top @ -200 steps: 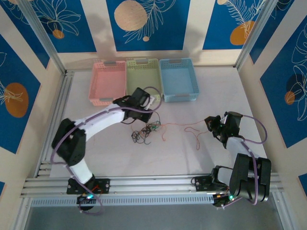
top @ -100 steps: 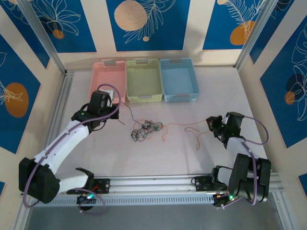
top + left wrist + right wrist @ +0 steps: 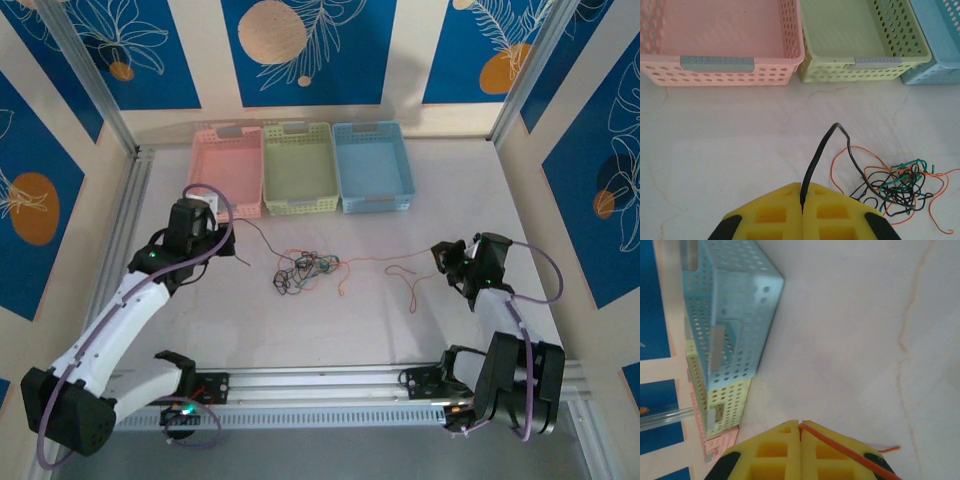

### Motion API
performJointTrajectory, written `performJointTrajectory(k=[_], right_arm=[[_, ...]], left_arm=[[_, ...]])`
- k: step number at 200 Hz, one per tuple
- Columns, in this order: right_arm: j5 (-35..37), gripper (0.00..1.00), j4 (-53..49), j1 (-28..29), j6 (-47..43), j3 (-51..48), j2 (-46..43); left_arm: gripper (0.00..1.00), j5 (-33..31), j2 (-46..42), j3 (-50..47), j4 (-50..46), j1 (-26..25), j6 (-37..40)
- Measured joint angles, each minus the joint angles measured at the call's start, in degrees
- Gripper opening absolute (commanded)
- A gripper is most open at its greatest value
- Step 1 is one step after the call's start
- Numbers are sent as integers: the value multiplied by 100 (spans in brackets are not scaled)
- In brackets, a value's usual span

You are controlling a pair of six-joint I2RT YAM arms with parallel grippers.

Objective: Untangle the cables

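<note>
Pale stone-look worktop (image 3: 450, 200); along its far side, a pink perforated plastic basket (image 3: 226, 170), a green basket (image 3: 296, 165) and a blue basket (image 3: 372, 165), all empty. At centre, a knot of thin black, orange and green cables (image 3: 305, 272). Left pincer (image 3: 802, 200) clamped on one black wire (image 3: 820, 150) leading into the knot; right pincer (image 3: 800, 426) clamped on an orange strand (image 3: 840, 445). Barely begun, by the look: nothing sorted.

black wire (image 3: 816, 155) end disappears into left gripper (image 3: 803, 194) seam. orange wire (image 3: 850, 452) runs off bottom edge past right gripper (image 3: 800, 426). tangle (image 3: 303, 272) strands too small to separate.
</note>
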Motion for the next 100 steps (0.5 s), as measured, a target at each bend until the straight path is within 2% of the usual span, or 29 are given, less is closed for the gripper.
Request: performJointTrajectory(k=[19, 39, 51, 73, 100], right_arm=[[74, 0, -710, 511, -267, 876, -256], [297, 0, -1401, 1215, -778, 2339, -365], [363, 0, -1690, 1408, -1019, 3139, -369], [647, 0, -2162, 1134, -1362, 4142, -433], [1036, 0, -2677, 284, -1467, 4378, -501]], left_arm=[[0, 0, -146, 151, -302, 0, 11], [0, -28, -332, 367, -643, 0, 26], [0, -68, -466, 487, -833, 0, 52], [0, -267, -761, 796, -1303, 0, 199], [0, -745, -1233, 1078, -1884, 0, 411]])
